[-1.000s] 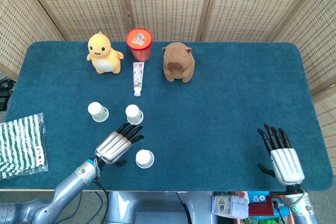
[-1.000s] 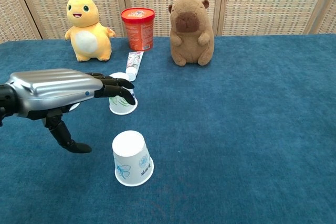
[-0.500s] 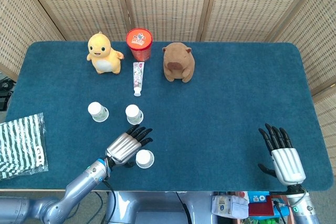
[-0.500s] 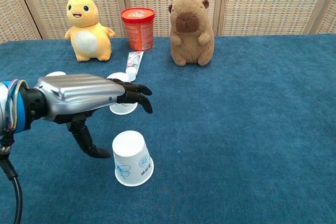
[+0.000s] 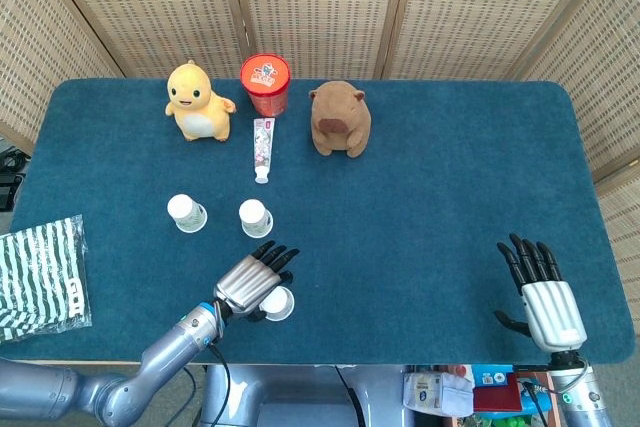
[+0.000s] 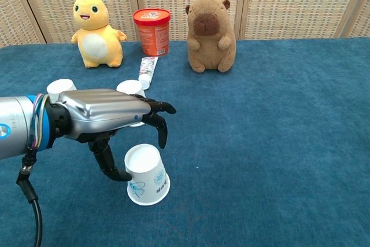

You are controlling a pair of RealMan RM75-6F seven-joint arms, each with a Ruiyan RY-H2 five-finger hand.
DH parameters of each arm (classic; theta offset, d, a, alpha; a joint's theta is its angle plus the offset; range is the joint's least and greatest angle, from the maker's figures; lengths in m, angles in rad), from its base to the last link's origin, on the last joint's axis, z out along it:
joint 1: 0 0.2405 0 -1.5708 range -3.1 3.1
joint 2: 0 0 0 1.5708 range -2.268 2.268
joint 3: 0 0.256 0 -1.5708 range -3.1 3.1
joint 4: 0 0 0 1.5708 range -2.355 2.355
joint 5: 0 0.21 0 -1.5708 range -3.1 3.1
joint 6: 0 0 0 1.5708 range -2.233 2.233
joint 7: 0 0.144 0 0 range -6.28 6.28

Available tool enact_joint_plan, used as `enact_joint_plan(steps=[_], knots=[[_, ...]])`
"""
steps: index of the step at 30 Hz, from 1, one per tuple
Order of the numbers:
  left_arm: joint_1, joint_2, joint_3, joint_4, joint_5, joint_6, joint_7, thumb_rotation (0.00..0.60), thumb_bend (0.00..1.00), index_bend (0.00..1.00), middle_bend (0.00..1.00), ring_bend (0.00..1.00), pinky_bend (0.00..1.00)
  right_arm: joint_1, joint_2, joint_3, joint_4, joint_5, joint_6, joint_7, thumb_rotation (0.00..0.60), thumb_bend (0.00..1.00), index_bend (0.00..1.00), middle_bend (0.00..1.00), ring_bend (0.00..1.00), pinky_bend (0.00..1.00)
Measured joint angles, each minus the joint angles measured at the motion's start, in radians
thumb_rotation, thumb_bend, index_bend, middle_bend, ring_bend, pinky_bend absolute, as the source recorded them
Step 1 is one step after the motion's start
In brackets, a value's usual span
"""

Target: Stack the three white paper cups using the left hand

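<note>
Three white paper cups stand upside down on the blue table. The nearest cup [image 5: 280,302] [image 6: 147,173] sits by the front edge. My left hand [image 5: 252,281] [image 6: 107,117] hovers over it, fingers spread and curving down around it, thumb close to its left side; it holds nothing. The middle cup [image 5: 255,216] [image 6: 130,88] and the left cup [image 5: 186,212] [image 6: 60,88] stand further back. My right hand [image 5: 540,297] hovers open near the front right edge, seen only in the head view.
At the back stand a yellow plush toy [image 5: 197,100], a red tub [image 5: 265,83], a brown capybara plush [image 5: 339,119] and a toothpaste tube [image 5: 261,148]. A striped bag [image 5: 40,277] lies at the left edge.
My left hand has moved right and toward the front edge, from beside the middle cup to over the nearest cup, with its fingers curving down. The right hand barely moved.
</note>
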Motion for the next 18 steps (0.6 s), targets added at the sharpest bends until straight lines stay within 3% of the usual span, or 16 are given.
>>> enact_joint_plan(steps=[18], knots=[[-0.023,0.053,0.018,-0.025,0.016,0.066,-0.043,0.600,0.24,0.45,0.00,0.00,0.00,-0.002,0.001,0.001,0.000,0.001,0.004,0.001,0.600,0.00,0.00,0.00,0.00,0.00]])
